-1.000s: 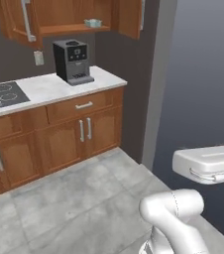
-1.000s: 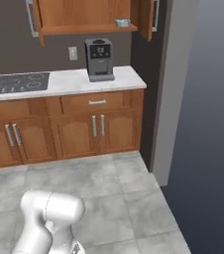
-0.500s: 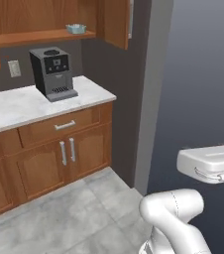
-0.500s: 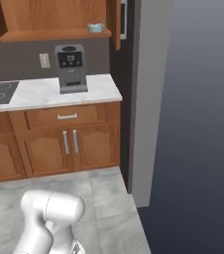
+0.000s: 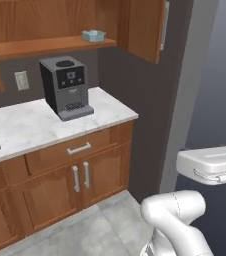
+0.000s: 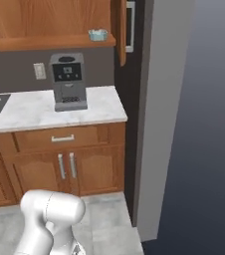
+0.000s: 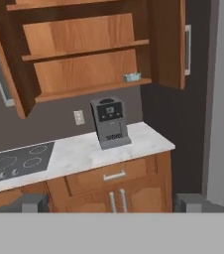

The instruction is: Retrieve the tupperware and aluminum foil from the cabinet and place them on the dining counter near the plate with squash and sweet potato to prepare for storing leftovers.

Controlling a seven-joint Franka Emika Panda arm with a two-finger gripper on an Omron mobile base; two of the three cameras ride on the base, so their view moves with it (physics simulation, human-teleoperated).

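The tupperware sits on the cabinet shelf; a coffee machine stands on the marble countertop.

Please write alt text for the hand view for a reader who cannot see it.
An open wooden wall cabinet holds a small pale tupperware at the right end of its lowest shelf, above a grey coffee machine on a marble counter.

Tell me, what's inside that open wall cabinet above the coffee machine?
A small pale blue tub sits at the right end of the cabinet's lower shelf. The shelf above looks bare. The cabinet's left part looks bare too.
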